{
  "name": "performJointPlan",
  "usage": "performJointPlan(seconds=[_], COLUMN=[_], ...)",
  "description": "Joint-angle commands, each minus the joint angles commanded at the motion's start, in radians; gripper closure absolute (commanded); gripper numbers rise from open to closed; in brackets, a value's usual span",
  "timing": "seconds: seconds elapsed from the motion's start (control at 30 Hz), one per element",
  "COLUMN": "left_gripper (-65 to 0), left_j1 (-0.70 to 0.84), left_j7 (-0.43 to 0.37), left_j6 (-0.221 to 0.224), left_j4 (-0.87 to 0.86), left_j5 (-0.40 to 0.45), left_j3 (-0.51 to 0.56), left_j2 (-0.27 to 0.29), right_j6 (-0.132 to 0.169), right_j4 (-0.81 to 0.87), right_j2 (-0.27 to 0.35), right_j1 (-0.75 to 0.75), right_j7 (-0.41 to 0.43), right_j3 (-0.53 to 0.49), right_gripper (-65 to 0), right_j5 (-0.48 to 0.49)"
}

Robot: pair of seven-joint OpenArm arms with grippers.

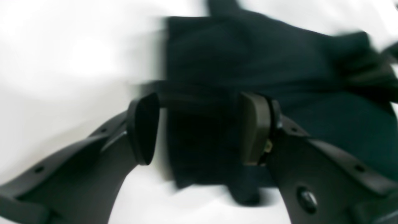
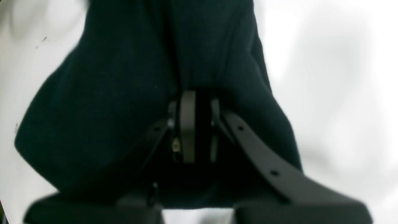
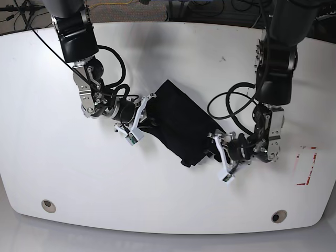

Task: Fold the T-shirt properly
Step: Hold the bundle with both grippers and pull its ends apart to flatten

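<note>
Right tool [image 2: 196, 127] on unlabelled T-shirt [image 2: 124, 81]

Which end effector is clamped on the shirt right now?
The right end effector: it is pinched shut on the T-shirt. The left end effector is spread open.

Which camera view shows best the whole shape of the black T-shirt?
The base view: there the T-shirt lies as a slanted folded bundle on the white table, most of its outline visible. Both wrist views show only blurred black cloth close up: the right claw pinches it, the left claw straddles an edge.
</note>
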Motion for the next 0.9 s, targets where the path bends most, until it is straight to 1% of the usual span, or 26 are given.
performJointPlan(seconds=[0.1,0.23,0.37,0.4,0.43,0.47,0.53,0.63,0.67,0.7,0.77,0.9], left_gripper=[-36.7,-36.7,-36.7,-36.7,-36.7,-36.7,-36.7,-36.7,-36.7,-36.7,-36.7,-36.7], left_j1=[-0.015,-0.008,0.037,0.058,0.064,0.087,0.117,0.176,0.193,0.224,0.272,0.374], left_j7=[0.011,0.028,0.095,0.118,0.123,0.143,0.164,0.213,0.222,0.239,0.261,0.282], left_j6=[-0.002,-0.002,-0.002,-0.002,-0.002,-0.002,-0.002,-0.002,-0.002,-0.002,0.000,0.000], left_j4=[0.015,0.064,0.163,0.192,0.206,0.252,0.313,0.456,0.486,0.554,0.647,0.798], left_j5=[-0.002,-0.011,-0.060,-0.072,-0.075,-0.086,-0.101,-0.127,-0.132,-0.140,-0.144,-0.144], left_j3=[0.006,-0.017,-0.057,-0.060,-0.061,-0.063,-0.066,-0.069,-0.069,-0.069,-0.064,-0.057], left_j2=[-0.017,-0.025,-0.029,-0.037,-0.041,-0.046,-0.049,-0.049,-0.049,-0.049,-0.046,-0.040], right_j6=[0.000,-0.002,-0.009,-0.011,-0.011,-0.014,-0.031,-0.078,-0.087,-0.101,-0.112,-0.114], right_j4=[0.000,0.021,0.084,0.110,0.118,0.144,0.180,0.264,0.281,0.310,0.351,0.405], right_j2=[0.000,0.000,0.000,0.000,0.000,0.000,0.002,0.002,0.000,-0.002,-0.002,0.002], right_j1=[-0.003,-0.005,-0.018,-0.018,-0.018,-0.017,-0.015,-0.017,-0.020,-0.021,-0.023,-0.025], right_j7=[0.000,0.000,-0.008,-0.018,-0.025,-0.049,-0.078,-0.109,-0.115,-0.132,-0.155,-0.192], right_j3=[0.000,0.000,0.003,0.003,0.005,0.005,0.006,0.025,0.032,0.043,0.060,0.086], right_gripper=[-5.2,-5.2,-5.2,-5.2,-5.2,-5.2,-5.2,-5.4,-5.5,-5.5,-5.5,-5.5], right_j5=[0.000,0.000,0.000,0.000,0.000,0.000,0.000,0.002,0.002,0.002,0.002,0.002])
